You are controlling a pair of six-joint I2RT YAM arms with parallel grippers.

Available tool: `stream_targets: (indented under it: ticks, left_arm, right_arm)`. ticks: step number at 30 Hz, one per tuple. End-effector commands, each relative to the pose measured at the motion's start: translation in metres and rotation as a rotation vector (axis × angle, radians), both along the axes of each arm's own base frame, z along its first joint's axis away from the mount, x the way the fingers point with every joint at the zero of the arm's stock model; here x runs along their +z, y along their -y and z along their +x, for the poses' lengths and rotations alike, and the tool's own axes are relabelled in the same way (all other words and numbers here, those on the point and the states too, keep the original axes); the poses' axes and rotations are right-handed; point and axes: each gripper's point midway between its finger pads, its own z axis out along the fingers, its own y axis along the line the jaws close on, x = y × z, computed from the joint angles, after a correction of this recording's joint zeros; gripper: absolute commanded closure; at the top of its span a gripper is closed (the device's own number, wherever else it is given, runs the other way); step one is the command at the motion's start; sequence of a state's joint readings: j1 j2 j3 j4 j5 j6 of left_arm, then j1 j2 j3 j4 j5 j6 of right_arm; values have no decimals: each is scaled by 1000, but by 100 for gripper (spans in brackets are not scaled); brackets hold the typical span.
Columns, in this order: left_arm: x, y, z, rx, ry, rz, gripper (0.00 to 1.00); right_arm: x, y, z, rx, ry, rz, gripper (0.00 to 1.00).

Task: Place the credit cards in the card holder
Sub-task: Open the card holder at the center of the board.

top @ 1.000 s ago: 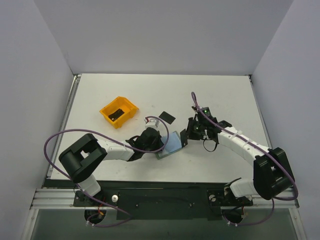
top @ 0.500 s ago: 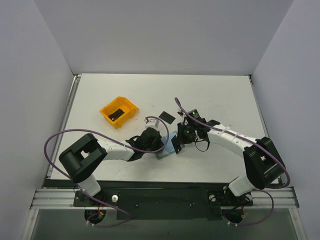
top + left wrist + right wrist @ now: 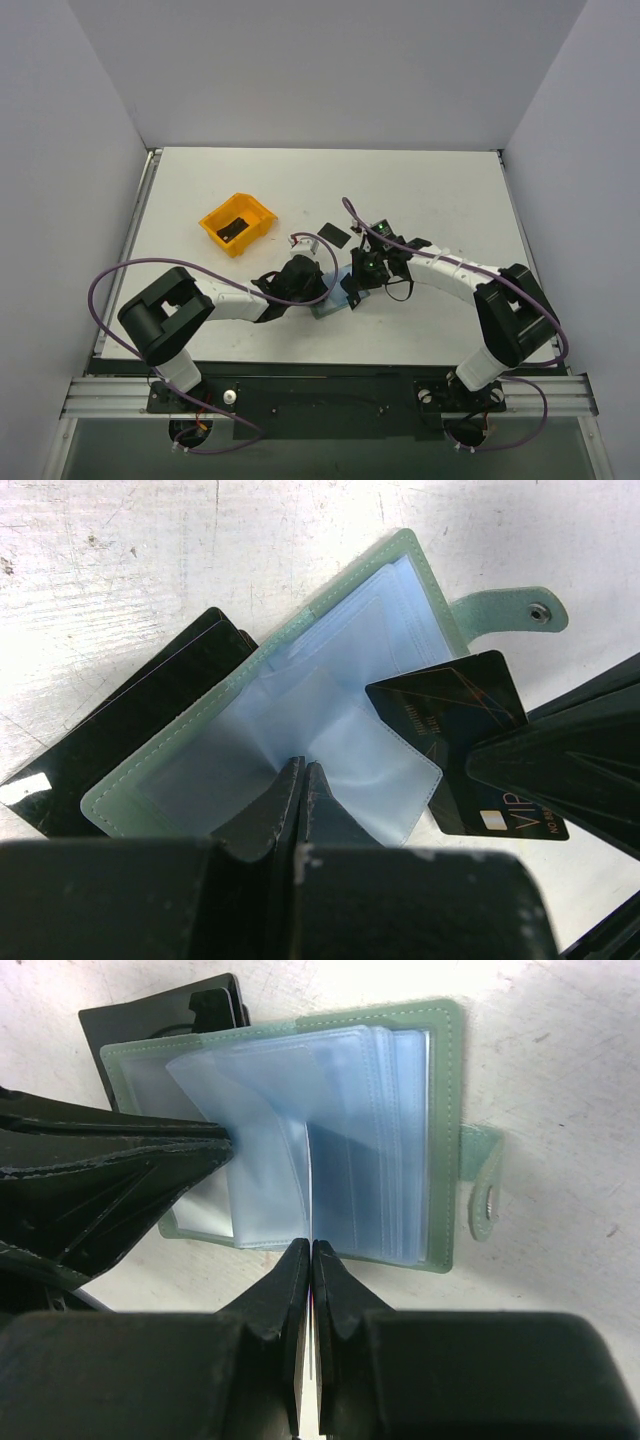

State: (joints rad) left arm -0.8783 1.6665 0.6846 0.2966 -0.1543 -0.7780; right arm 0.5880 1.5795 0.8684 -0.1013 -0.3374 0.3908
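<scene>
The card holder lies open on the table, sage-green with light-blue sleeves and a snap tab. My left gripper is shut on one sleeve near the spine. My right gripper is shut on a black credit card, whose corner lies over the sleeves; it is edge-on in the right wrist view. Another black card lies partly under the holder. In the top view both grippers meet at the holder; a third card lies behind it.
An orange bin with a black card in it stands at the back left of the white table. Grey walls close the table on three sides. Purple cables loop off both arms.
My right gripper has moved left with the card, from beside the holder to right over its open sleeves. The left gripper and the holder have stayed put.
</scene>
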Motion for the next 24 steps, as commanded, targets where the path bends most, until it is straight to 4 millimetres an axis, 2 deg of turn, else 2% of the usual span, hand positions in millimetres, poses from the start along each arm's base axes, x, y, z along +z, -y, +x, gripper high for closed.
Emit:
stream_targets:
  ticks: [1, 11, 19, 24]
  left_arm:
    - [-25, -13, -15, -15, -59, 90, 100]
    - [-13, -11, -12, -13, -41, 71, 100]
    - [26, -6, -5, -6, 14, 19, 100]
    - [54, -11, -5, 4, 56, -5, 100]
  right_arm:
    - [4, -14, -4, 44, -19, 48, 100]
    - [19, -34, -7, 66, -22, 170, 100]
    - [24, -38, -9, 65, -31, 196, 100]
    - [26, -41, -10, 74, -36, 208, 100]
